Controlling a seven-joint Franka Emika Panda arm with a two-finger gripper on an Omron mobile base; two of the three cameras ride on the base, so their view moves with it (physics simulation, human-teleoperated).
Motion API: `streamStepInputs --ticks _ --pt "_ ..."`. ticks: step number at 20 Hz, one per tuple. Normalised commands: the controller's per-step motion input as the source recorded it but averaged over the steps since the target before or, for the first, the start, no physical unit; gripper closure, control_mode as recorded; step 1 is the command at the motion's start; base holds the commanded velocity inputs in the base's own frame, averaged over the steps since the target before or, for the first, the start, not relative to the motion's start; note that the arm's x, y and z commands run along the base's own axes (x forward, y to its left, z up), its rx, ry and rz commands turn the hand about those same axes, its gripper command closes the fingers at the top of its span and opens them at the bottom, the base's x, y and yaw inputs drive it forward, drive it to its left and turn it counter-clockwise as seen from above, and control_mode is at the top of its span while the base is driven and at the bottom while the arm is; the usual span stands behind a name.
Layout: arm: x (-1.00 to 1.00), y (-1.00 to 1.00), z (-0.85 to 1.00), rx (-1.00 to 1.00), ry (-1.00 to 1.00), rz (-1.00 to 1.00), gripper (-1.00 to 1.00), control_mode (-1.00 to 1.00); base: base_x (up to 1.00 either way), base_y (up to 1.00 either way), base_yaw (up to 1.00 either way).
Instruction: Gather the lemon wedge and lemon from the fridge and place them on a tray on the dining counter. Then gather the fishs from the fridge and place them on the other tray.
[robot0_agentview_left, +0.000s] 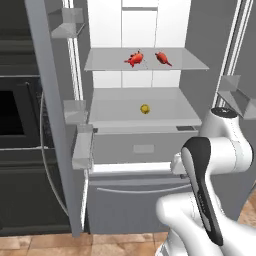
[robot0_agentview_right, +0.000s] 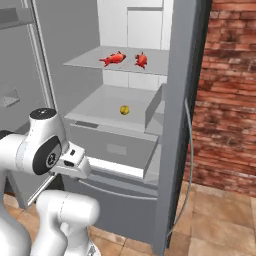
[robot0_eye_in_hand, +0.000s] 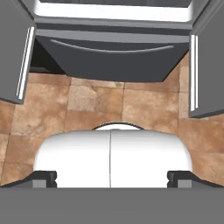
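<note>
- Left base view: the fridge (robot0_agentview_left: 145, 125) stands with both doors swung wide. Two fishs (robot0_agentview_left: 134, 59) lie side by side on the upper shelf near the top centre. The lemon (robot0_agentview_left: 145, 108) sits alone on the shelf below, mid-frame. The white arm rises at lower right.
- Right base view: fishs (robot0_agentview_right: 113, 59) upper centre, lemon (robot0_agentview_right: 124, 110) beneath them; a brick wall (robot0_agentview_right: 227, 95) fills the right side.
- Hand view: the gripper (robot0_eye_in_hand: 111, 177) points down at the tan floor tiles (robot0_eye_in_hand: 96, 109), fingers spread wide apart with nothing between them; the fridge's bottom drawer (robot0_eye_in_hand: 113, 57) runs across the top.

Two red-orange fishs (robot0_agentview_left: 135, 59) on the open fridge's (robot0_agentview_left: 145, 30) shelf, yellow lemon (robot0_agentview_left: 145, 108) below.
</note>
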Motion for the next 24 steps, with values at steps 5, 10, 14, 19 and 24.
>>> streamStepInputs --ticks 5,10,14,19,24 --pt "0.00 0.00 0.00 0.00 0.00 0.00 -1.00 1.00 0.58 0.31 -0.24" --pt "0.00 0.00 0.00 0.00 0.00 0.00 -1.00 1.00 0.56 0.31 -0.24" --pt "0.00 0.00 0.00 0.00 0.00 0.00 -1.00 1.00 0.55 0.33 -0.20" --pt "0.00 0.00 0.00 0.00 0.00 0.00 -1.00 1.00 0.61 0.23 -0.07" --pt "0.00 0.00 0.00 0.00 0.00 0.00 -1.00 1.00 0.65 0.05 0.00"
